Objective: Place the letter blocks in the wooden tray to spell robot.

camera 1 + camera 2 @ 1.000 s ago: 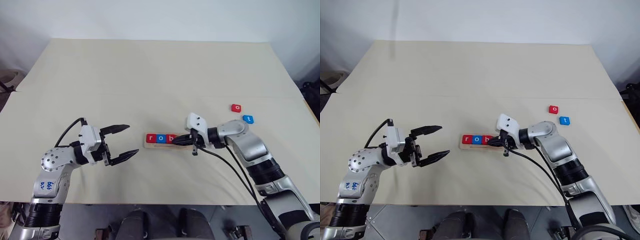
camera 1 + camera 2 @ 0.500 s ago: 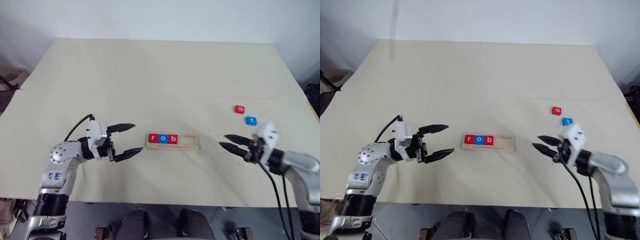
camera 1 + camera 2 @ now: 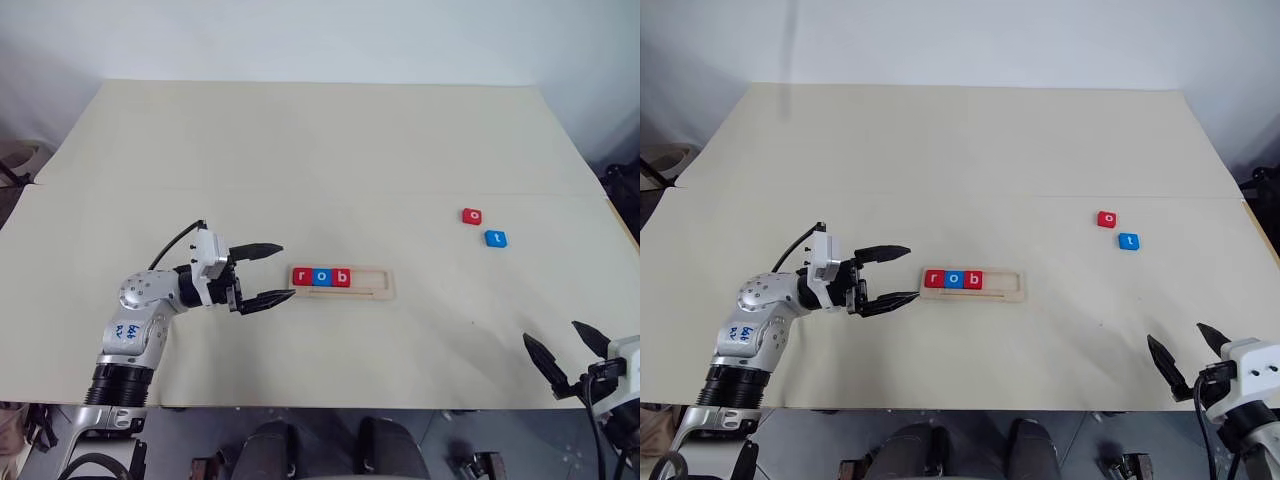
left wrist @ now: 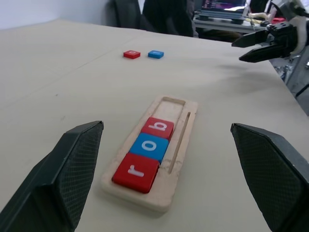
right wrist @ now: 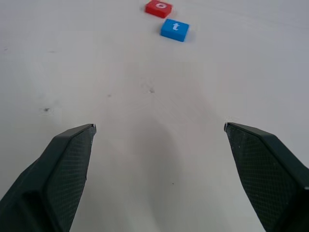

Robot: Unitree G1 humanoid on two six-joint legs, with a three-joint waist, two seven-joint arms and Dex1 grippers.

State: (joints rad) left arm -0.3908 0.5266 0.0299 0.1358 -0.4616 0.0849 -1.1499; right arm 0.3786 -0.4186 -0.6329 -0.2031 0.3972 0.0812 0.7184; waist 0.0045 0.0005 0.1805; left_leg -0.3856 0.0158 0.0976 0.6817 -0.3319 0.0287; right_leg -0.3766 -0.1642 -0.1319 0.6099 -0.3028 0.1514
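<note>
Both claws stand spread wide and grasp nothing. Taking the wooden tray (image 3: 343,281) as the landmark, the left claw (image 3: 267,272) hovers just off its left end, pointing level at that end without touching it; one black finger reaches toward the tray's far-left corner and the other toward its near-left corner. The right claw (image 3: 565,358) is well away from the tray, to its right and nearer the robot, by the near right edge of the tabletop (image 3: 320,160), with its two fingers parted over bare surface.

The tray lies lengthwise across the middle of the tabletop. Its groove holds three letter blocks side by side and touching, filling the left part: the red r block (image 3: 302,277) at the left end, the blue o block (image 3: 322,277) next, then the red b block (image 3: 341,277). The groove's right part has no block in it.

Two more blocks lie loose on the tabletop, well to the right of the tray and a little farther from the robot: the red o block (image 3: 472,216), and the blue t block (image 3: 496,238) just beside it, closer to the robot and slightly to the right. They are near each other but apart.
</note>
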